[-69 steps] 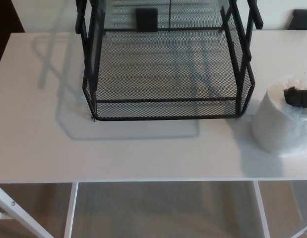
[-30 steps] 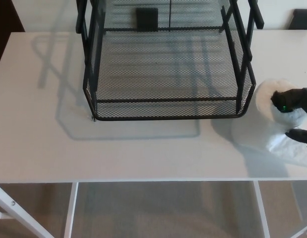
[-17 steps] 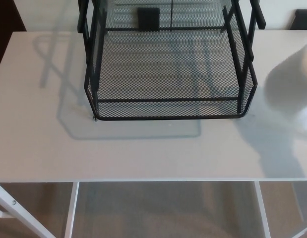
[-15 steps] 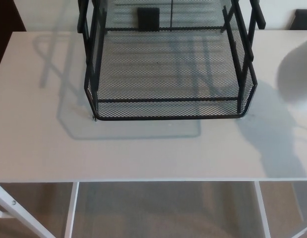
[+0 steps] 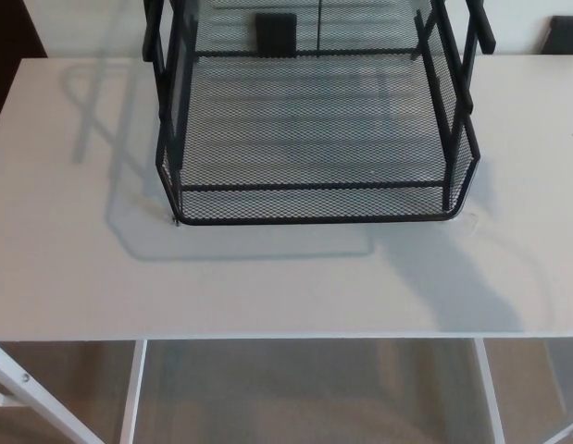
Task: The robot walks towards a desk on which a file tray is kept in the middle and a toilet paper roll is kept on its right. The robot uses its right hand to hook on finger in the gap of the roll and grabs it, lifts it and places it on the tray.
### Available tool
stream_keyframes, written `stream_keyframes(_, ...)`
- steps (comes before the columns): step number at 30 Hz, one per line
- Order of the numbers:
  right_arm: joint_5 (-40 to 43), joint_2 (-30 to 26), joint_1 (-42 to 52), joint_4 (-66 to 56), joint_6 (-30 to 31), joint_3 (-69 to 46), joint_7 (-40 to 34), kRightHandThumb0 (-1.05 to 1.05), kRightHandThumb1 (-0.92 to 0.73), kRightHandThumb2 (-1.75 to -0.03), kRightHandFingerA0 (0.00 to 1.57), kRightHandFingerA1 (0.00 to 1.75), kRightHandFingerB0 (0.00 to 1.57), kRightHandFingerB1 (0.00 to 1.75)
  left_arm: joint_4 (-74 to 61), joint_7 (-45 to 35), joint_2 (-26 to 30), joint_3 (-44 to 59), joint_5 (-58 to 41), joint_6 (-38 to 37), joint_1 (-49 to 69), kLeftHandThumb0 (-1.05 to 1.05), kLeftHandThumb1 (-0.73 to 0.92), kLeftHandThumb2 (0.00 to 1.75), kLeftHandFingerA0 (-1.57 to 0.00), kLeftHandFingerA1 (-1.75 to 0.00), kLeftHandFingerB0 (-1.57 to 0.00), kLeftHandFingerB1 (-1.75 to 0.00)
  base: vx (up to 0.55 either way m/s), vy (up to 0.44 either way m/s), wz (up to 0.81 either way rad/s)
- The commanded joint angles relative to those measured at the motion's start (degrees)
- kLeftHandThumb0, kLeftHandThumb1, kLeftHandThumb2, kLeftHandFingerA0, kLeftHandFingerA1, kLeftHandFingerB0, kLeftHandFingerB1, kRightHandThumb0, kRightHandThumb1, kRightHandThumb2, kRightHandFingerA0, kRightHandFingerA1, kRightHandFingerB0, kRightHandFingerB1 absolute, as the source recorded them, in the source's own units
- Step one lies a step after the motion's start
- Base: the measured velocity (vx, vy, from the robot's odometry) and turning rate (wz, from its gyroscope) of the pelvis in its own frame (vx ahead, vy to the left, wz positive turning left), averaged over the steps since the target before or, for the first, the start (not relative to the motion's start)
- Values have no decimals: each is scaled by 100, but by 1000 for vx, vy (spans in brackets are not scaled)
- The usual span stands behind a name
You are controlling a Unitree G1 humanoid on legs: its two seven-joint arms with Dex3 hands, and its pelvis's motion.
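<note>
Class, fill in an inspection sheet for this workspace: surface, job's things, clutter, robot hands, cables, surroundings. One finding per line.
Surface: white desk, with shadows in front of the tray and at front right.
Job's things: black mesh tray at centre back, lower shelf empty; roll not in view.
Clutter: nothing seen.
Robot hands: neither in view.
Cables: nothing seen.
Surroundings: desk legs and floor below the front edge; dark objects behind the desk.
</note>
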Motion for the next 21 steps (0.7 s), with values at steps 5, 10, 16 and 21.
stream_keyframes(5, 784, 696, -1060, 648, -223, 721, 1465, -25, -58, -61, 89, 165, 94, 60, 29, 27, 67, 13, 42, -129, -19, -101, 92, 69, -40, -90, -32, -79, 0, 0, 0)
stream_keyframes(10, 673, 993, -1449, 910, -59, 1202, 2037, -33, -60, -59, 82, 165, 91, 56, 126, 122, -7, -36, 98, -129, -95, -99, 92, 67, -46, -90, -30, -77, 0, 0, 0)
stream_keyframes(16, 263, 1489, -1722, 1293, -20, 1936, 2334, -28, -59, -61, 84, 154, 91, 60, -6, 25, 19, -82, 122, -293, 72, -103, 92, 69, -46, -89, -30, -77, 0, 0, 0)
stream_keyframes(21, 80, 1809, -1880, 2003, -442, 2469, 2324, -30, -55, -56, 87, 155, 91, 62, 132, 35, -9, -110, 134, -183, -54, -102, 92, 68, -41, -90, -29, -76, 0, 0, 0)
